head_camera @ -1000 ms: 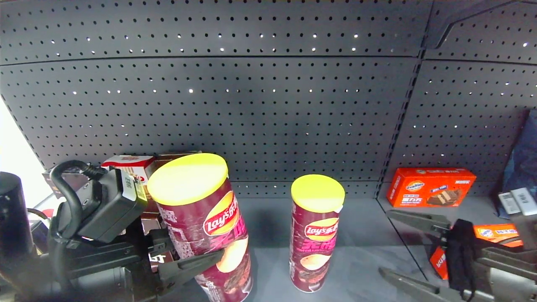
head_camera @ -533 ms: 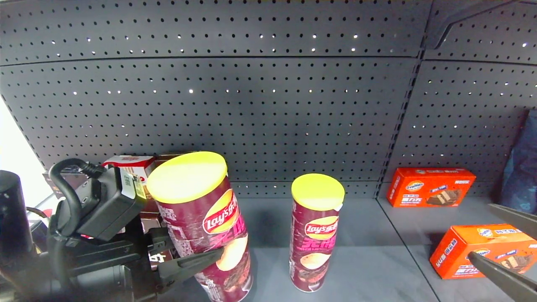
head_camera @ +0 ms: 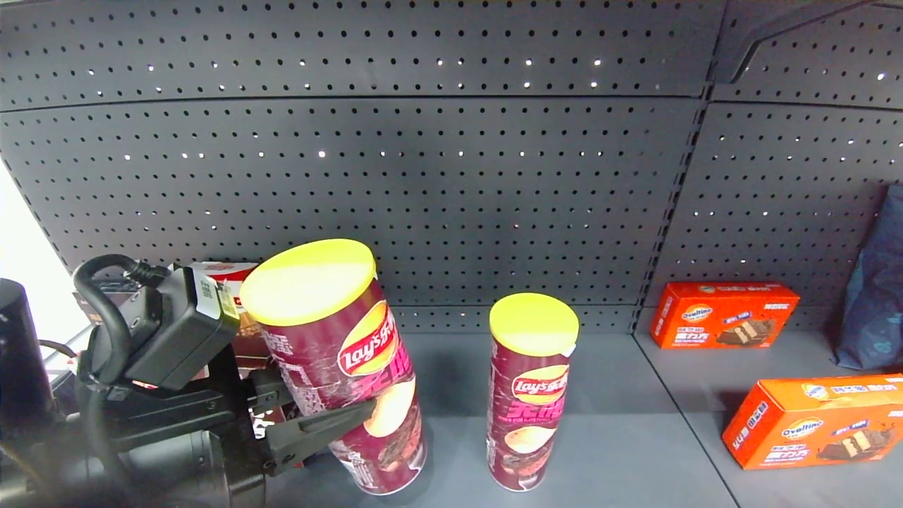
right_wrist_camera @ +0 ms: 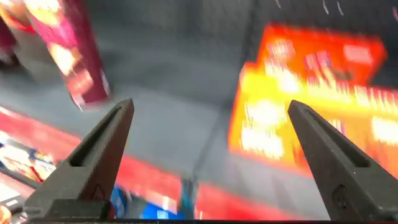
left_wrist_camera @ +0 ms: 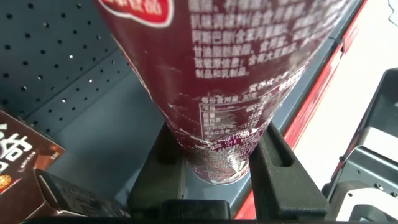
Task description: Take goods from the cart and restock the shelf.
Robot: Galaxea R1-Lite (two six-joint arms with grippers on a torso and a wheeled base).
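Now | left gripper [left_wrist_camera: 217,158] pinches tilted chip can [head_camera: 338,367] low, likely to seat it beside standing can [head_camera: 529,395] on shelf [head_camera: 614,451] | right gripper [right_wrist_camera: 210,104] spread, empty.

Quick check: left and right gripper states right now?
Left gripper: closed on the tilted chips can.
Right gripper: open, holding nothing.

Left arm [head_camera: 162,441] is matte black with a boxy wrist camera housing [head_camera: 169,342], white label [head_camera: 211,305] and looped black cable [head_camera: 95,300]; left gripper [left_wrist_camera: 221,155] and right gripper [right_wrist_camera: 210,104] have long tapered dark-grey fingers [right_wrist_camera: 93,162].
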